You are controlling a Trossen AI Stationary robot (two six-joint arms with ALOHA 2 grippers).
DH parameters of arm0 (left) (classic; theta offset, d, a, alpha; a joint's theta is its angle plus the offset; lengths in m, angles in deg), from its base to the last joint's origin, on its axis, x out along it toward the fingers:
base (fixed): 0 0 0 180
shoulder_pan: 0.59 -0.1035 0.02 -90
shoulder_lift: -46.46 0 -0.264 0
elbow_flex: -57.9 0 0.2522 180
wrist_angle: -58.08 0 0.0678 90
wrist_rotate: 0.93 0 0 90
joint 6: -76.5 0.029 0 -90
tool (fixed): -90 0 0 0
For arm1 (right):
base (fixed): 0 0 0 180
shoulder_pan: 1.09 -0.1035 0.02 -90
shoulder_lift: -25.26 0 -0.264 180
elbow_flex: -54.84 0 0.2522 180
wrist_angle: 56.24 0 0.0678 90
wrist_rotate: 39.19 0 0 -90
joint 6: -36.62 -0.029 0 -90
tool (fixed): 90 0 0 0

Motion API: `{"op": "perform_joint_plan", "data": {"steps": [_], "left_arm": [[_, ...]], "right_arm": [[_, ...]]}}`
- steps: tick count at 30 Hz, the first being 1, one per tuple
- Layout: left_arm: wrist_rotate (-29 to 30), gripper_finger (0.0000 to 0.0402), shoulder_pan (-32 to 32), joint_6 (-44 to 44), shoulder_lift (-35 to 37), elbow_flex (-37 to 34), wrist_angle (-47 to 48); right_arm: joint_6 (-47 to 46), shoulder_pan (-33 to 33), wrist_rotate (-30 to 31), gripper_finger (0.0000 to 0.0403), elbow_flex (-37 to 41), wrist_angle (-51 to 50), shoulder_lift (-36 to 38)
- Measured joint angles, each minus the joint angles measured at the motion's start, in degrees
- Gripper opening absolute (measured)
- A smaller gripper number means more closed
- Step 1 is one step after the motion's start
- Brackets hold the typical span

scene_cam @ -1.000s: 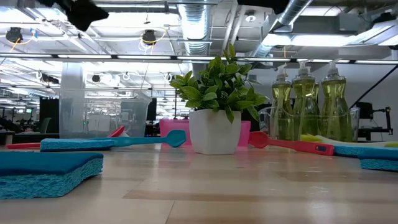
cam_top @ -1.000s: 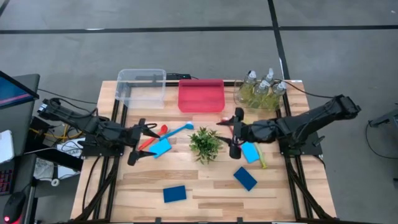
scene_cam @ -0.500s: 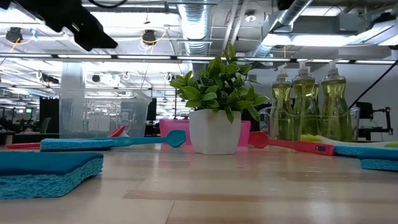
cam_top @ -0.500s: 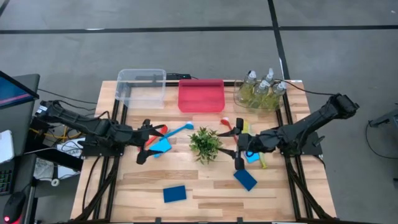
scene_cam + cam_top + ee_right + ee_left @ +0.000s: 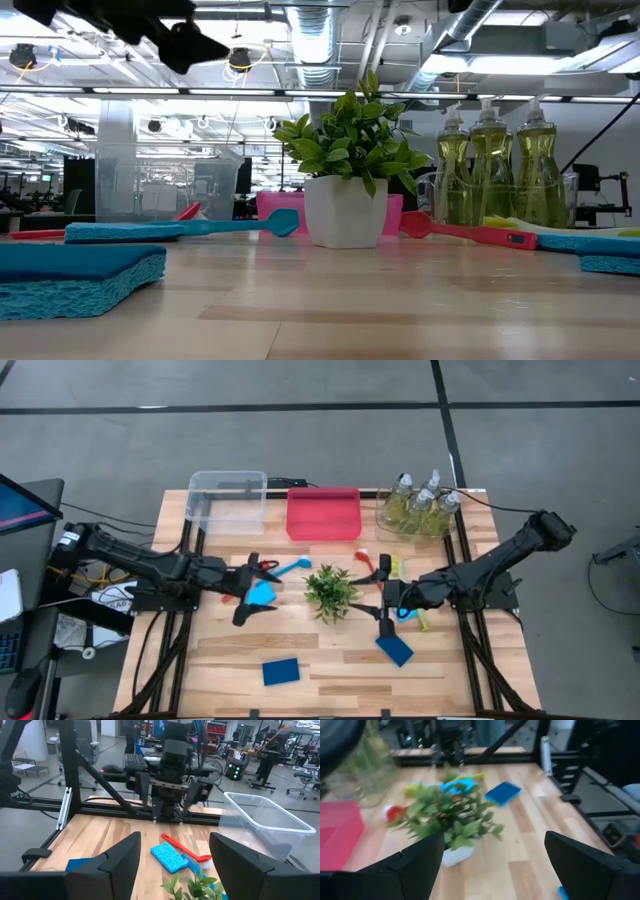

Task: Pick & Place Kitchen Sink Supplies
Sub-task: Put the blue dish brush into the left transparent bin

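Left gripper (image 5: 253, 587) advanced toward plant (image 5: 329, 590); right gripper (image 5: 383, 603) retreated (fingers of both spread, empty).

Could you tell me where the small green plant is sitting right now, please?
In the high view the plant stands near the table's middle, just in front of the pink bin, between the left claw and the right claw, both open.

The left gripper (image 5: 256, 588) is now farther out over the table than a second ago, above the light blue sponge (image 5: 262, 594) and closer to the plant (image 5: 329, 591). The right gripper (image 5: 384, 606) has pulled back and slid toward the front edge, now near the dark blue sponge (image 5: 395, 650). Both keep their fingers wide apart.
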Motion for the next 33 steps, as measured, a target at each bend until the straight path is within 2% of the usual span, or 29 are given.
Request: {"op": "perform_joint_plan", "data": {"steps": [8, 13, 18, 25, 33], "left_arm": [[-1.54, 0.0346, -2.63, -0.49, -2.18, 0.0, -0.12], [2.92, 0.0346, -4.07, -4.04, -2.33, 0.0, -0.16], [3.56, 0.0345, -5.83, -4.4, -2.33, 0.01, 0.24], [10.31, 0.0319, -9.68, -4.99, -2.94, 0.04, 8.71], [10.33, 0.0297, -14.9, -5.51, -10.41, 0.06, 9.21]], "right_arm": [[-0.07, 0.0, -0.02, 0.023, 0.0, -1.05, 0.0], [-0.12, 0.0, -0.02, 0.023, 0.0, -0.98, -0.02], [-0.5, 0.0, -0.02, 0.023, 0.0, -1.05, -0.02], [-0.57, 0.0, -0.02, 0.023, 0.0, -1.46, -0.02], [-0.57, 0.0, -0.02, 0.023, 0.0, -1.46, -0.02]]}}
